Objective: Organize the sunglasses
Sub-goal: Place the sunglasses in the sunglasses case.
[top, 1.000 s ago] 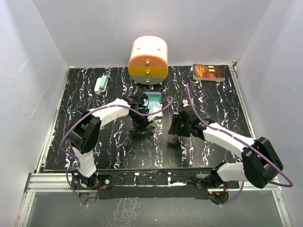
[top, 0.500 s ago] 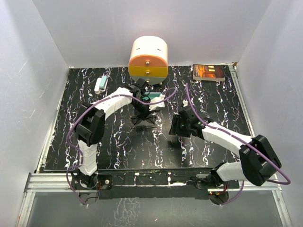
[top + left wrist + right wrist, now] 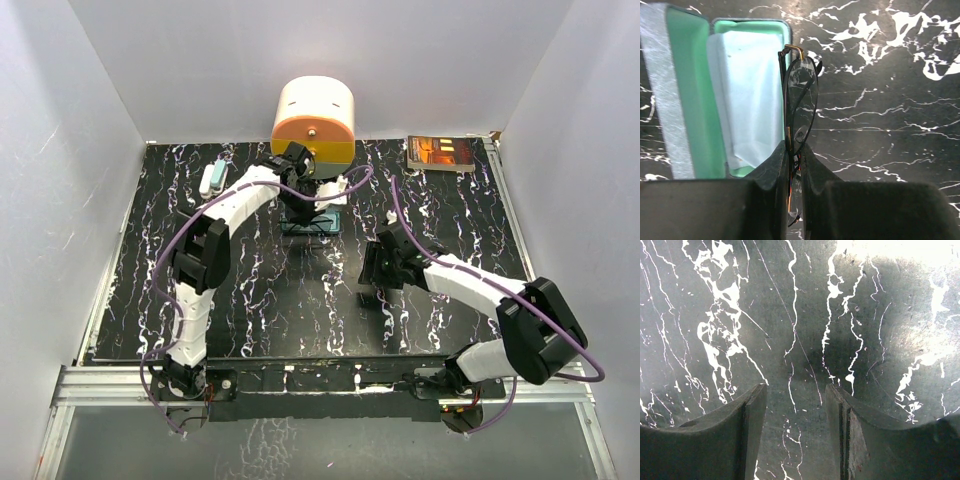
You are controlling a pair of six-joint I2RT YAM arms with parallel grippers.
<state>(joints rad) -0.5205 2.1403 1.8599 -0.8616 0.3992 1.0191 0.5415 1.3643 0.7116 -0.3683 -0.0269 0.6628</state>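
Note:
My left gripper is shut on the sunglasses, a folded pair with a thin black frame and see-through lenses, held edge-on above the table. Just to their left lies the open case, grey-blue outside with a teal lining, and the light-blue cloth rests inside it. In the top view the left gripper hangs over the case in front of the drawer unit. My right gripper is open and empty over bare marble; in the top view the right gripper is at centre-right.
A round orange and cream drawer unit stands at the back centre. A small white and teal object lies at the back left. A dark book lies at the back right. The table is black marble.
My left gripper has carried the sunglasses from the table's middle back toward the drawer unit, over the case. The right arm has barely moved.

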